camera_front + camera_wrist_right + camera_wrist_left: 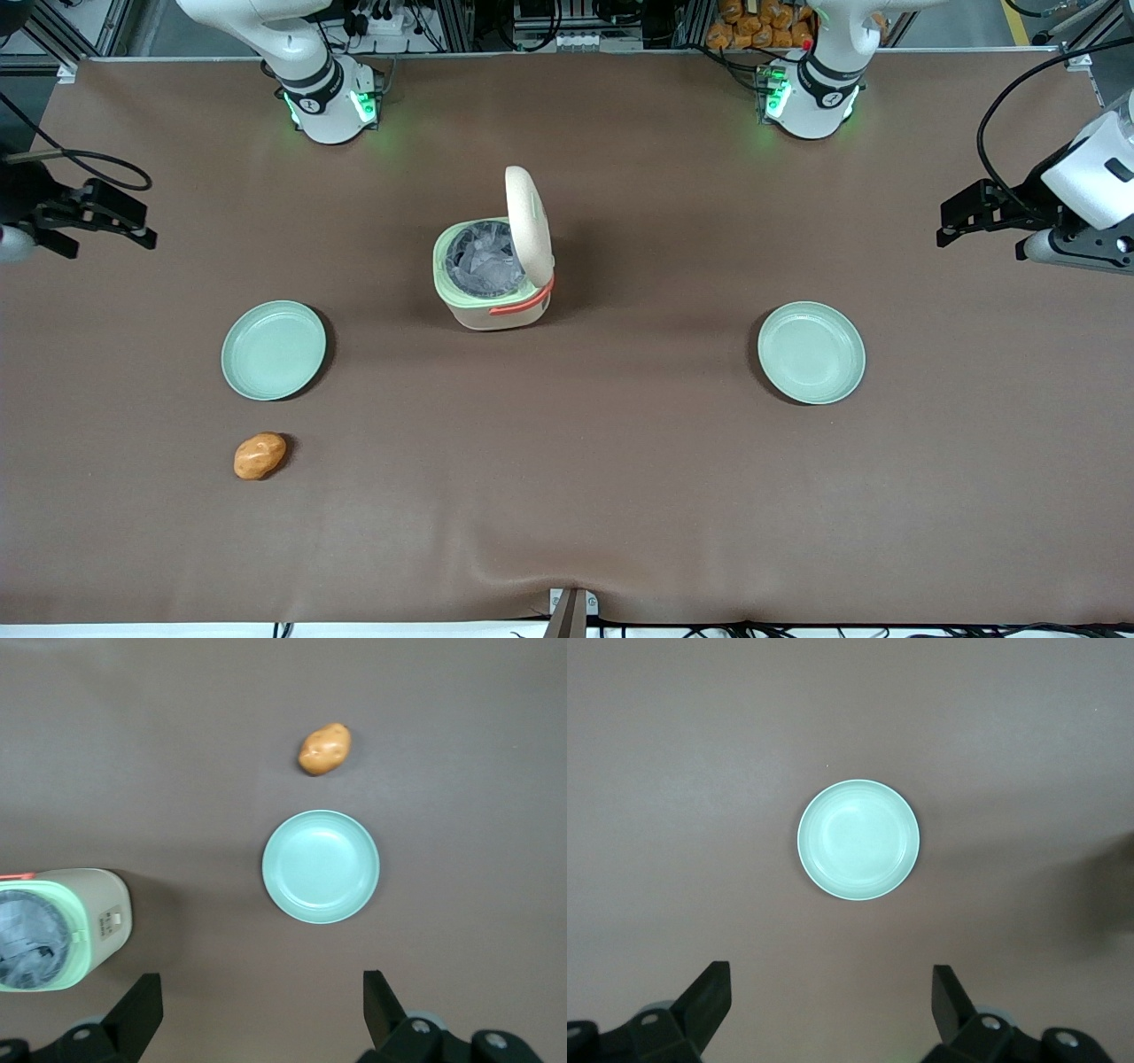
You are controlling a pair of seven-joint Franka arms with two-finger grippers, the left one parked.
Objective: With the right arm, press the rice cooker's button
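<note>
Rice cooker (493, 279) sits near the middle of the table (620, 496), lid (529, 221) swung up, crumpled plastic bag showing inside, orange handle (523, 306) on the side nearer the front camera. With the lid already up, the press looks done or not needed; cannot say which from here. The wrist view shows a small latch tab (107, 922) on the cooker's wall; probably the button, not certain.

Right arm's claw (93, 217) hovers high at the working arm's edge of the table, well apart from the cooker. Fingers (142, 1010) spread wide, nothing between them.

Step in hand, my reading: arm parked or retreating, no contact. If a press is still wanted, the next move calls for travelling in over the near plate, dropping to the cooker's wall, and pushing the tab with one fingertip, lightly, since the cooker could slide on the cloth.

Working arm's end to parked arm's end:
- potato (260, 455), nearest the front edge
- green plate (274, 349), just beside the potato, empty
- cooker, centre
- second green plate (811, 352), empty

Surface: brown cloth, smooth, one ripple at the front edge. Room: aluminium framing, cables and a bin of orange items past the edge where the arm bases stand.
</note>
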